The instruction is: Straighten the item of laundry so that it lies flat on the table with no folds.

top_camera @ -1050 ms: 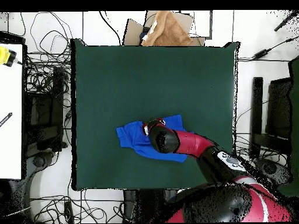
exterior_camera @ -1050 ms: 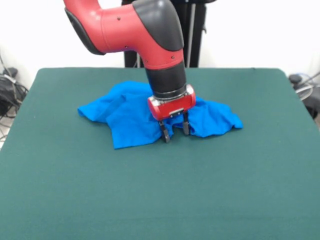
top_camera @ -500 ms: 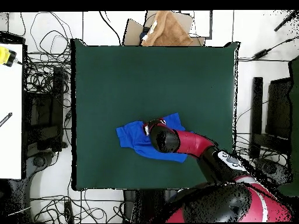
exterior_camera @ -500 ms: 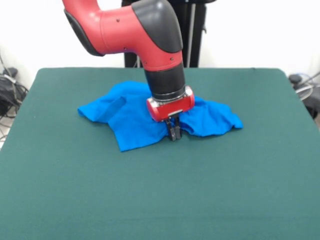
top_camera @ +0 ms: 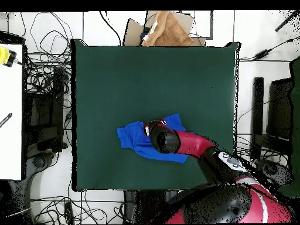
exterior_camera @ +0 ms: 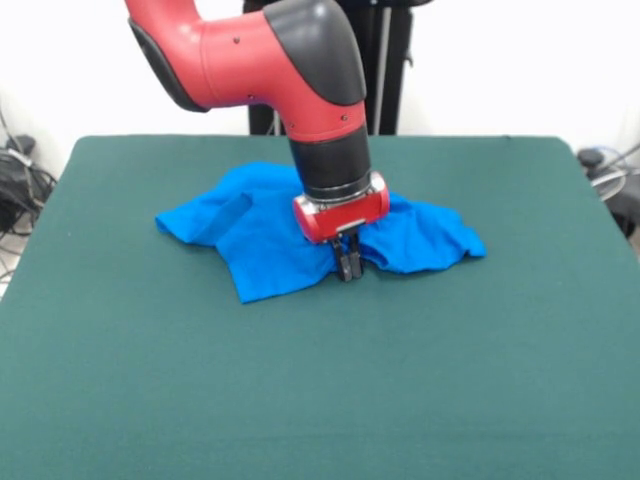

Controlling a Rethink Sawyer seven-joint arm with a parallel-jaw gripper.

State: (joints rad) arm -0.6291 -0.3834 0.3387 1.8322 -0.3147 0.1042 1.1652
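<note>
Front view: the gripper [exterior_camera: 347, 267], open and straddling the cloth a second ago, has since closed, its fingers now pinched together on the near hem of the blue T-shirt [exterior_camera: 270, 235]. Arm height and position have not changed over the last half second. The shirt lies crumpled, with raised folds, on the far half of the green table [exterior_camera: 320, 390]. A grasp appears made; a lift or outward pull would likely follow. Overhead view: the arm hides the pinch point.

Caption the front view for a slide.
Sawyer's hand pinches the near edge of a crumpled blue T-shirt on the green table.
</note>
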